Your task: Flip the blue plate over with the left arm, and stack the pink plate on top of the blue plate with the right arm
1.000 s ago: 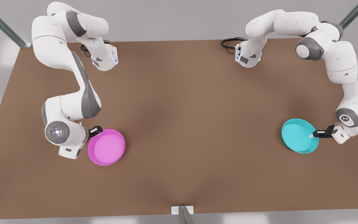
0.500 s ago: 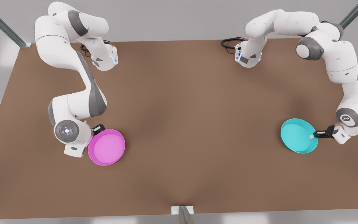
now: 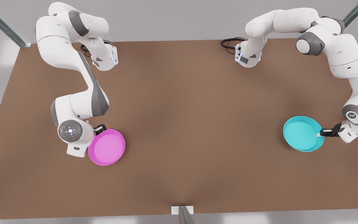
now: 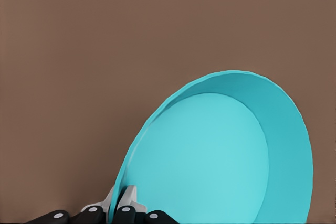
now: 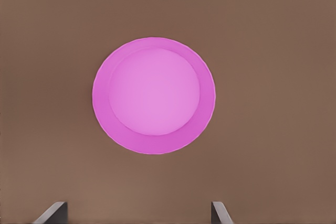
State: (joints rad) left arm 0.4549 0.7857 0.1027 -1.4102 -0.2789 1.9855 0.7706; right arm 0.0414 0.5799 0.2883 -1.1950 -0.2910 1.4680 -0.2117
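Note:
The blue plate (image 3: 301, 133) hangs tilted just above the table at the front view's right, hollow side showing. My left gripper (image 3: 321, 134) is shut on its rim on the side toward the front view's right. The left wrist view shows the fingers (image 4: 127, 196) pinching the blue plate (image 4: 220, 161) at its edge. The pink plate (image 3: 107, 147) lies flat, hollow side up, at the front view's left. My right gripper (image 3: 99, 128) hovers at its rim, on the back left side. In the right wrist view the right gripper (image 5: 137, 209) is open, short of the pink plate (image 5: 153, 95).
The brown table (image 3: 179, 109) is bare between the two plates. Both arm bases stand at the far edge, with a black cable loop (image 3: 228, 43) by the left arm's base. A metal post (image 3: 182, 214) sits at the near edge's middle.
The left gripper has carried the blue plate slightly toward the front view's right and up. The right arm's wrist has shifted toward the pink plate; that plate has not moved.

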